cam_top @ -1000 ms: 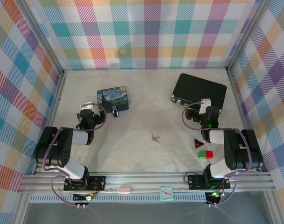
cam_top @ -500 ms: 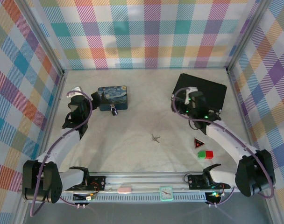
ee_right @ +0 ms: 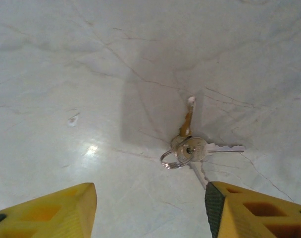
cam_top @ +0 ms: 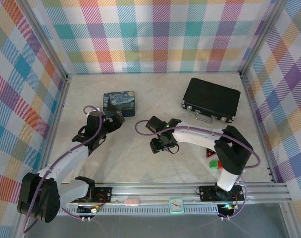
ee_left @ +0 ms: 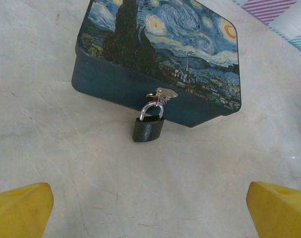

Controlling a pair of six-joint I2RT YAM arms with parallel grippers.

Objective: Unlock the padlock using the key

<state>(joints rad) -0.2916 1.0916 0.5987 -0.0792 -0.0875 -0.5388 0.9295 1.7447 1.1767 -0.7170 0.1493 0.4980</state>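
From above, we are seeing the left gripper (cam_top: 116, 120) hanging over the near edge of the painted tin (cam_top: 119, 102), and its body is covering the padlock there. The left wrist camera is showing what the top view is hiding. The padlock (ee_left: 148, 129) is lying on the table (ee_left: 66, 163) with its dark body touching the tin's front wall. Its thin silvery shackle is threading the tin's little hasp (ee_left: 162, 94). Whether the shackle is closed we cannot tell. The left gripper (ee_left: 150, 210) is spread wide with nothing between its fingers. Only the yellow fingertips (ee_left: 22, 206) are showing, cut off at the bottom corners.

The right gripper (cam_top: 160, 145) is reaching to the middle of the table, and its dark head is blocking the key cluster from above. In the right wrist view the key cluster (ee_right: 189, 148) is lying flat on the table, inside the gripper's shadow. One brassy blade is pointing away and one silver blade is pointing right. A third blade, nearer the camera, is hard to make out. The right gripper (ee_right: 150, 210) is only partly open and holding nothing, with its fingers cropped by the frame. The black case (cam_top: 212, 99) is sitting well apart at the far right.
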